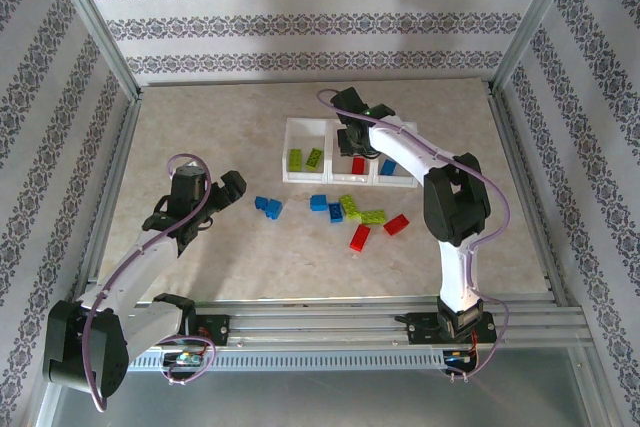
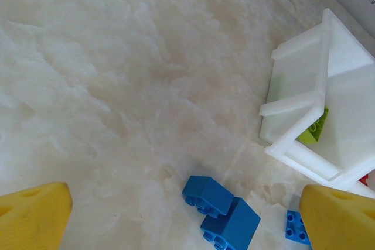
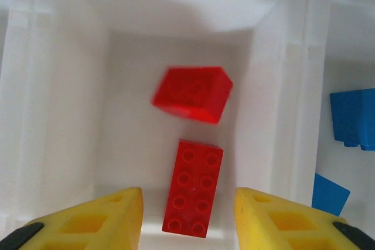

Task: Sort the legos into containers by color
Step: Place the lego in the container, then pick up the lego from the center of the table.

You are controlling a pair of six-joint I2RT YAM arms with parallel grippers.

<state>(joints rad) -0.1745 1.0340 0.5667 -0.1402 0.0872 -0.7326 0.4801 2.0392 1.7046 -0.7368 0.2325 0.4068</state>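
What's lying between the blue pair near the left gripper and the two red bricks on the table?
Two more blue bricks and two green bricks, seen in the top view.

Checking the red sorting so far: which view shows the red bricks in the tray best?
Right wrist view: both red bricks show large inside the middle compartment, one sharp, one blurred. Top external gives a small red patch beside the right arm. Left wrist catches a red sliver past the tray wall.

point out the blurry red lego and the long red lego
blurry red lego (image 3: 192, 93): right wrist view, middle of its face
long red lego (image 3: 193, 187): right wrist view, studded top
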